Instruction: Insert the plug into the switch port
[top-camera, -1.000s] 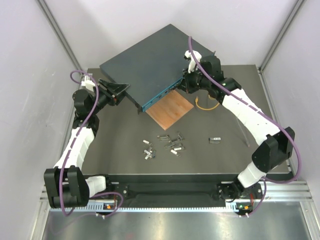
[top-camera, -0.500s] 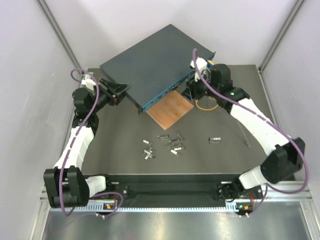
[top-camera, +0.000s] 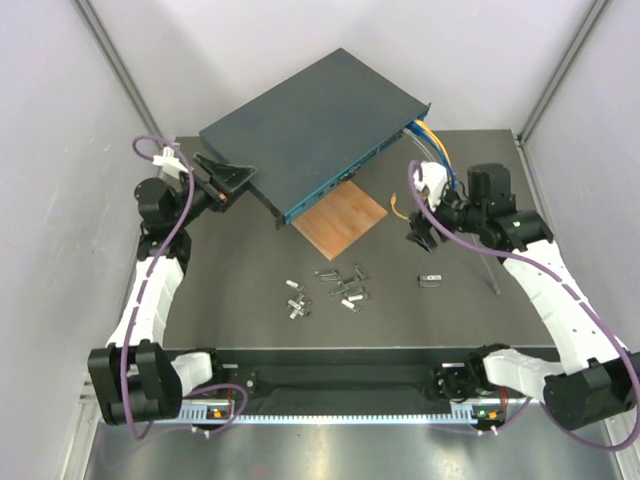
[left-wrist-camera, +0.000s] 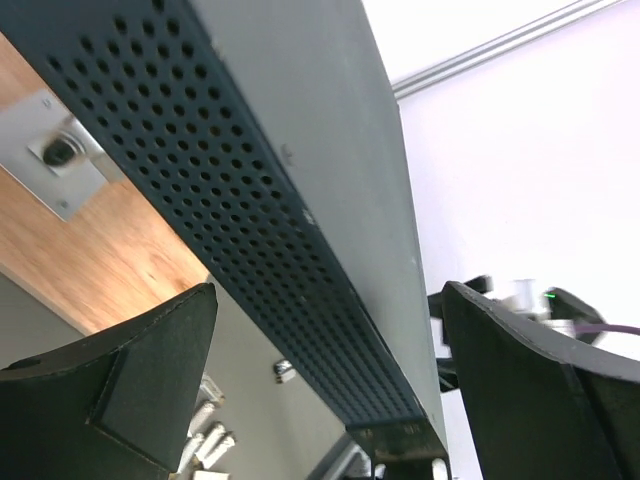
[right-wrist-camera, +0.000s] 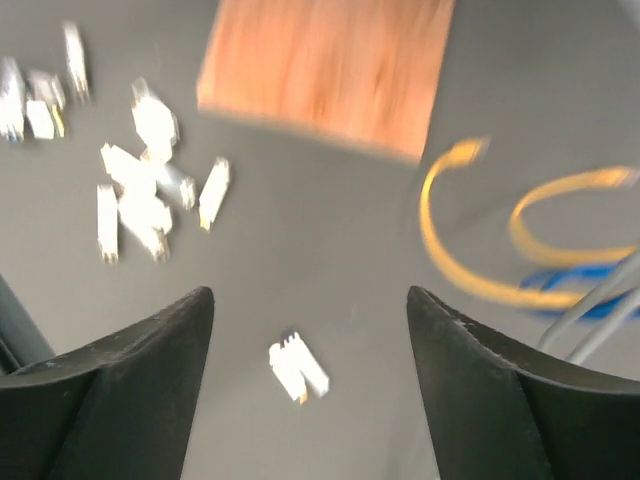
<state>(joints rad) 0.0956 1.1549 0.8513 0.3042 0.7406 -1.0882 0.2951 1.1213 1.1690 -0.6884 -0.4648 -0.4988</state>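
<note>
The left tool (top-camera: 243, 184) stands wide, its two dark fingers (left-wrist-camera: 120, 395) spread to either side of the switch's (top-camera: 310, 125) perforated side wall; in the left wrist view that wall runs up between them, though whether either finger touches the metal cannot be told. The right tool (top-camera: 418, 236) is also spread wide and holds nothing; it hangs above the surface (top-camera: 240, 300) at the right, well apart from the switch, and its wrist view is blurred. Directly under its gap lies a pair of small white connectors side by side, seen from above as a small pale piece (top-camera: 430, 281) near the tool. To the left of that sits a loose scatter of small connectors (top-camera: 335, 288), near the middle of the surface. A thin brown board (top-camera: 345, 222) lies flat just beside the switch's teal front face (top-camera: 335, 186), its far edge tucked against or under that face. The switch itself is a large dark blue-grey box at the far left of the surface, set at a slant, its back corner reaching past the far edge. At its right corner, blue and yellow cables (top-camera: 428, 140) come away from the end of the teal face and run down toward the right arm; a yellow loop (right-wrist-camera: 455, 250) rests on the surface beside the board. Whether a plug sits in any socket cannot be made out.
</note>
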